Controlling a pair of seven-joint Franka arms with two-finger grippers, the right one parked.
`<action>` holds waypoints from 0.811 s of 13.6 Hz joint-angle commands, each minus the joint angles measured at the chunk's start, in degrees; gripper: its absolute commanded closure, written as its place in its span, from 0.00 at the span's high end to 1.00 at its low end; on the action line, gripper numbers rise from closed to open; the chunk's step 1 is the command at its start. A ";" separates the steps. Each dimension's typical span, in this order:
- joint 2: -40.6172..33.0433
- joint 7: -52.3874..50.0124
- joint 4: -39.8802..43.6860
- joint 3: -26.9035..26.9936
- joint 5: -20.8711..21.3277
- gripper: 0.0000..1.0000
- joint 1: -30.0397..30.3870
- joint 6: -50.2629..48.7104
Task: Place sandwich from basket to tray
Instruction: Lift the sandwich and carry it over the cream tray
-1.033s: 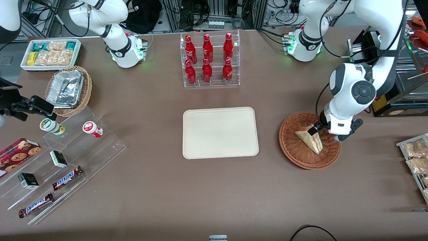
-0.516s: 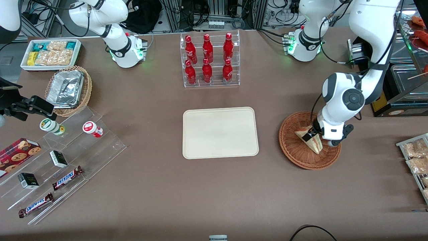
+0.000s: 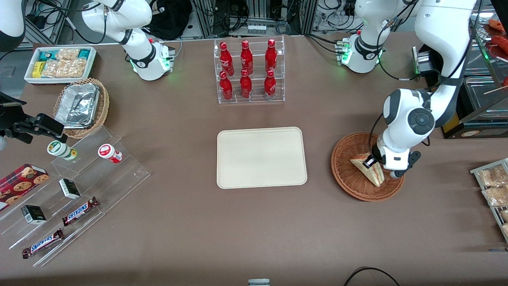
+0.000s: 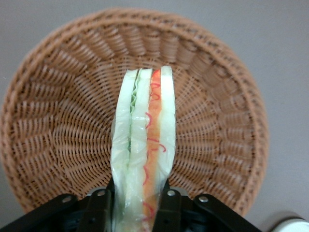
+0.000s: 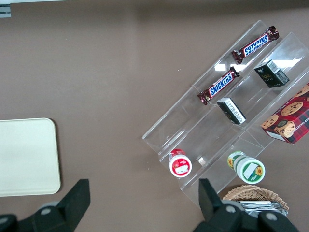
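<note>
Two black fingers point(image 4: 99, 208) of the gripper point(image 3: 373, 161) press the sandwich point(image 3: 368, 170) from both sides, so we see it grasped firmly between them. In the wrist view the sandwich point(image 4: 144, 150) stands on its edge, with the pale bread outside and the green and orange-red layers between. It reaches from the fingers toward the middle of the basket point(image 4: 58, 121). We cannot tell if it touches the woven bottom or is a little above it.

In the front view the basket point(image 3: 349, 182) sits on the brown table point(image 3: 238, 230), toward the working arm's end. The sandwich is inside it, in the part of the bowl closer to the arm's wrist, and its point is directed toward the front camera. The gripper is low over the basket, at the wide end of the wedge.

The tray point(image 3: 261, 157) lies flat near the middle of the table, well apart from the basket, and we see nothing on it. A clear rack with red bottles point(image 3: 246, 71) stands farther from the front camera than the tray. Toward the parked arm's end we see a lighter wicker basket with foil containers point(image 3: 81, 106), a white bin of snacks point(image 3: 59, 63) and a clear stepped display point(image 3: 79, 190) with Snickers bars point(image 3: 79, 211).
</note>
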 commanded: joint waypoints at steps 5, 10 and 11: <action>1.33 -1.15 25.95 -0.87 0.18 0.06 -10.83 -28.66; 8.62 -1.59 30.53 -0.87 0.01 0.07 -24.37 -28.95; 11.16 -1.59 32.47 -0.87 -0.17 0.07 -25.79 -29.04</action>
